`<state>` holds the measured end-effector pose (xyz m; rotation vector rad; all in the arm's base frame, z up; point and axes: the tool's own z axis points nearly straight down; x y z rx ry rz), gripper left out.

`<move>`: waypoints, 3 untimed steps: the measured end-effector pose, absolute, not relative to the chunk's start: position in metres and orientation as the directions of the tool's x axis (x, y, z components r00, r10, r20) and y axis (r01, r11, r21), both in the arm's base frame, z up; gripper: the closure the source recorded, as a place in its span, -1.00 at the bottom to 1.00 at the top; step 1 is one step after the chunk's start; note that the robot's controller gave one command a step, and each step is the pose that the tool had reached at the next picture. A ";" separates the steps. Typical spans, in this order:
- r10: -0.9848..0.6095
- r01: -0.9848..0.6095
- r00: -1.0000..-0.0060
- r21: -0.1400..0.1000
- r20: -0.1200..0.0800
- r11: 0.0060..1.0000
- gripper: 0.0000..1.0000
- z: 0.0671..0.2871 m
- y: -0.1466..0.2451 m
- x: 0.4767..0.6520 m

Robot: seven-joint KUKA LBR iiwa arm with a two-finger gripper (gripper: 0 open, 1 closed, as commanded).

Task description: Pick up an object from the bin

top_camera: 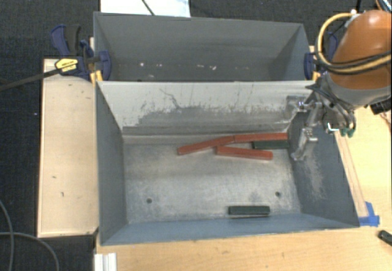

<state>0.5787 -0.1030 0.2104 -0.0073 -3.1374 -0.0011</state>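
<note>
Grey metal bin (184, 193) holds a dark flat bar (248, 210) near its front wall. Farther back, slim reddish-brown sticks (208, 146) lie crossed in a loose heap with a dark green stick (274, 145). The tool (300, 144) hangs at their right end; whether it is apart or together cannot be told.

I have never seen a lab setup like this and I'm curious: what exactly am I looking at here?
One camera looks down into a grey metal bin. From the right, a robot arm with an orange cover reaches in; its hand hangs at the bin's right side. Near the back wall lie a few reddish-brown sticks with a dark stick among them, their right ends close to the hand. A dark bar lies alone near the front. I see nothing held in the hand.
</note>
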 end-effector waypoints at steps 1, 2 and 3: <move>-0.235 -0.235 -0.972 0.003 0.003 0.972 -1.00 0.071 -0.051 0.587; -0.236 -0.236 -0.972 0.000 -0.002 0.972 1.00 0.075 -0.052 0.589; -0.516 -0.516 -0.856 -0.006 -0.010 0.856 1.00 0.258 -0.057 0.584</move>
